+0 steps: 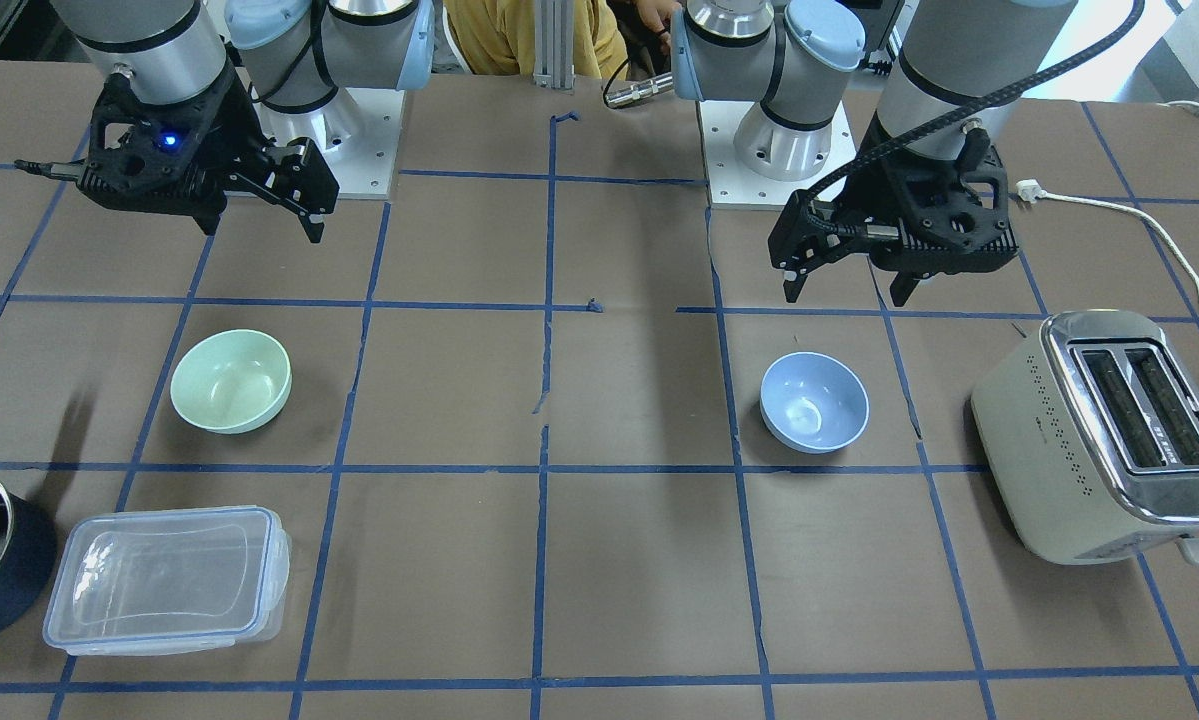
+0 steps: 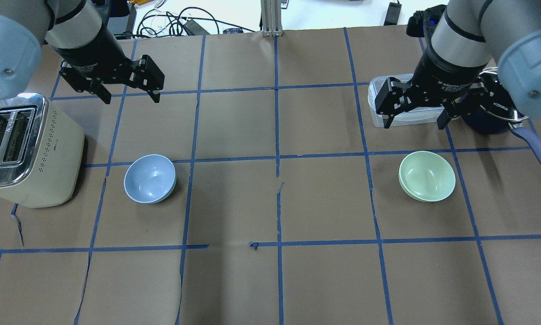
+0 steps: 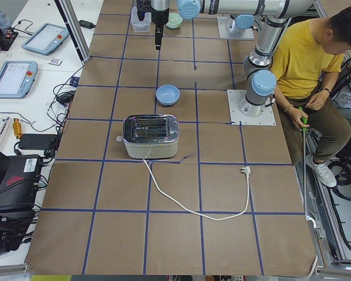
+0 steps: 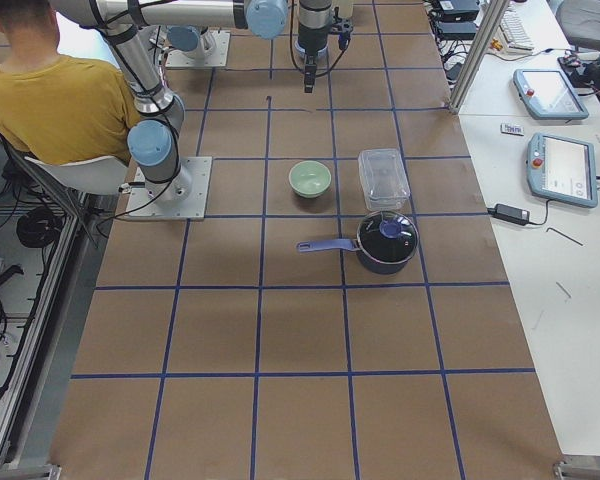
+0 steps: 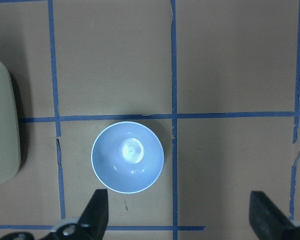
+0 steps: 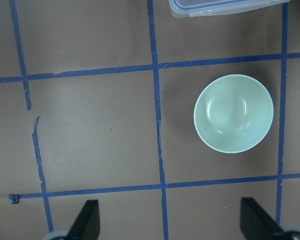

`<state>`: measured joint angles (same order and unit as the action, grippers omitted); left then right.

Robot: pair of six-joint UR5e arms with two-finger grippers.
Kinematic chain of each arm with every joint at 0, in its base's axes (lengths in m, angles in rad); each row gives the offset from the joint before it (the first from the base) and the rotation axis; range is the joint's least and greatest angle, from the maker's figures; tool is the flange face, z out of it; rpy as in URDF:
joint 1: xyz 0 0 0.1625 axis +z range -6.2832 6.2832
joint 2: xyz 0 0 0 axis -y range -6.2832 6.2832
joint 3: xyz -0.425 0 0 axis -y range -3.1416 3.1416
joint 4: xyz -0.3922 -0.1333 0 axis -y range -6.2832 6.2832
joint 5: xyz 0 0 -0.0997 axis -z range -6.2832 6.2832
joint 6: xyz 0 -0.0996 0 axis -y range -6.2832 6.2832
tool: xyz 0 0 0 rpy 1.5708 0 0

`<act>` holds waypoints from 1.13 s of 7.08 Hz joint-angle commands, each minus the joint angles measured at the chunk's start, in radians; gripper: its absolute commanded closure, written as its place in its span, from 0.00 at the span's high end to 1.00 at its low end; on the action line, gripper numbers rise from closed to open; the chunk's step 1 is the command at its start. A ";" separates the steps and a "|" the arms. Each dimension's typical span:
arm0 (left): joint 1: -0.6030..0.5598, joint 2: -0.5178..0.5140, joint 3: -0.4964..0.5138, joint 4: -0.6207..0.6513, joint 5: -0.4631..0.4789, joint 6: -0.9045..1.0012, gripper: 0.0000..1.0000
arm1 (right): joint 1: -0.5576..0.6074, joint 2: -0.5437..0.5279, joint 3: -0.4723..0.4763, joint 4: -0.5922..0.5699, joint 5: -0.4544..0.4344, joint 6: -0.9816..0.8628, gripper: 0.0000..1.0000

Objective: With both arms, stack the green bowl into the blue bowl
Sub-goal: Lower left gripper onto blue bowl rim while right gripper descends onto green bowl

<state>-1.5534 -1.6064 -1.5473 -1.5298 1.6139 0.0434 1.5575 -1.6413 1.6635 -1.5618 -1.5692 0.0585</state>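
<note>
One toaster [image 2: 31, 149] is sitting at the far left of the overhead view on the worktop [image 2: 270, 280]. Just right of it, at centre left, the blue bowl [image 2: 150, 178] is resting upright. The left tool [image 2: 130, 98] is hanging above it at upper left, fingers spread, gripping nothing. Well apart at centre right, the green bowl [image 2: 427, 176] is sitting upright. The right tool [image 2: 413, 125] is hovering at upper right, likewise released and empty, in front of a clear container [image 2: 378, 90].

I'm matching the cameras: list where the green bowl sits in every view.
Front-facing: green bowl, left of centre.
Overhead: green bowl, right of centre.
Exterior left: green bowl, near top edge.
Exterior right: green bowl, upper middle.
Left wrist: not in it.
Right wrist: green bowl, right of centre.
Shared landmark: clear container near it.
</note>
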 commanded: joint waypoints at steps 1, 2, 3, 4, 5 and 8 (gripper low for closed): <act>0.088 -0.013 -0.077 0.060 -0.016 0.131 1.00 | -0.043 0.024 0.012 -0.017 -0.058 -0.002 1.00; 0.166 -0.021 -0.173 0.142 -0.017 0.168 1.00 | -0.100 0.069 0.024 -0.014 -0.064 -0.002 1.00; 0.223 -0.024 -0.274 0.208 -0.017 0.252 1.00 | -0.128 0.098 0.051 -0.015 -0.064 -0.003 1.00; 0.271 -0.047 -0.366 0.299 -0.016 0.344 1.00 | -0.128 0.101 0.068 -0.042 -0.061 -0.008 1.00; 0.301 -0.068 -0.426 0.388 -0.017 0.360 1.00 | -0.128 0.110 0.103 -0.081 -0.054 -0.098 1.00; 0.315 -0.147 -0.546 0.600 -0.020 0.360 1.00 | -0.134 0.112 0.270 -0.285 -0.067 -0.379 1.00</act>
<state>-1.2431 -1.7180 -2.0518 -1.0106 1.5948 0.4014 1.4265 -1.5292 1.8705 -1.7269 -1.6261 -0.2347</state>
